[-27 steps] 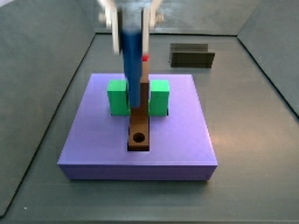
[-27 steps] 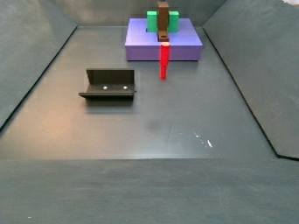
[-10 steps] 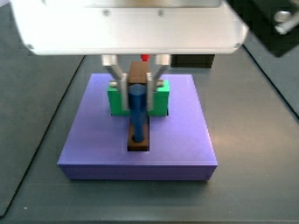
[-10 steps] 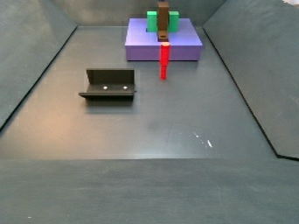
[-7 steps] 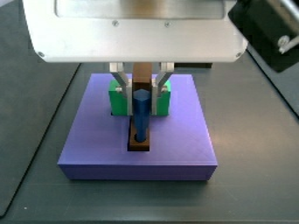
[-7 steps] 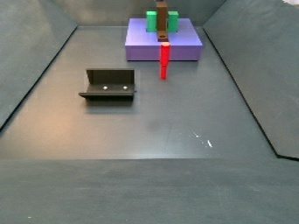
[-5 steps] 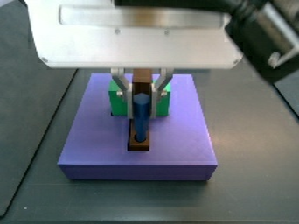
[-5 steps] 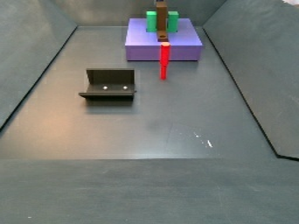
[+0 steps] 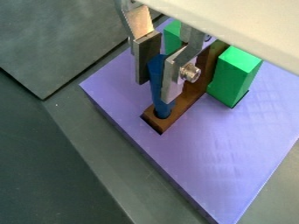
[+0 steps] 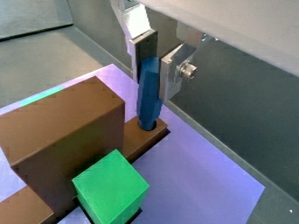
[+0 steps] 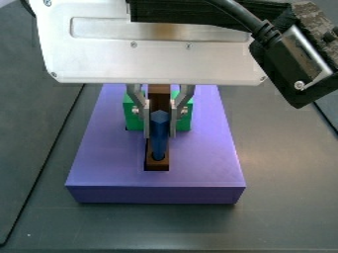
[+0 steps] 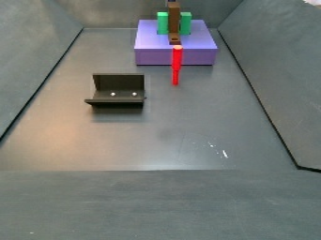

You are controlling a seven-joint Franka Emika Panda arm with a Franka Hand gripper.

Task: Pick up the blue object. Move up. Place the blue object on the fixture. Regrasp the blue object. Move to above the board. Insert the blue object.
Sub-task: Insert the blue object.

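A: Which step is the arm on?

B: Insertion. The gripper (image 9: pixel 156 63), above the board (image 9: pixel 233 166), is clamped on the blue object (image 9: pixel 156 87), its tip entering the brown bar's (image 10: pixel 59 140) hole.

A: And next?

B: Probably pressing straight down, then letting go.

Grey floor (image 12: pixel 163 178), fixture (image 12: pixel 116 91), lavender board (image 12: pixel 189 53), red peg (image 12: pixel 175 66), gripper (image 11: pixel 158 111) above

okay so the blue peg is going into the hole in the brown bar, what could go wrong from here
The hand holds the blue peg upright by its upper part, with its tip at the hole in the brown bar on the purple board.

1. If the tip sits slightly off the hole, pushing down could jam it or tilt the peg between the fingers.
2. Opening before the peg is seated could let it lean or topple.
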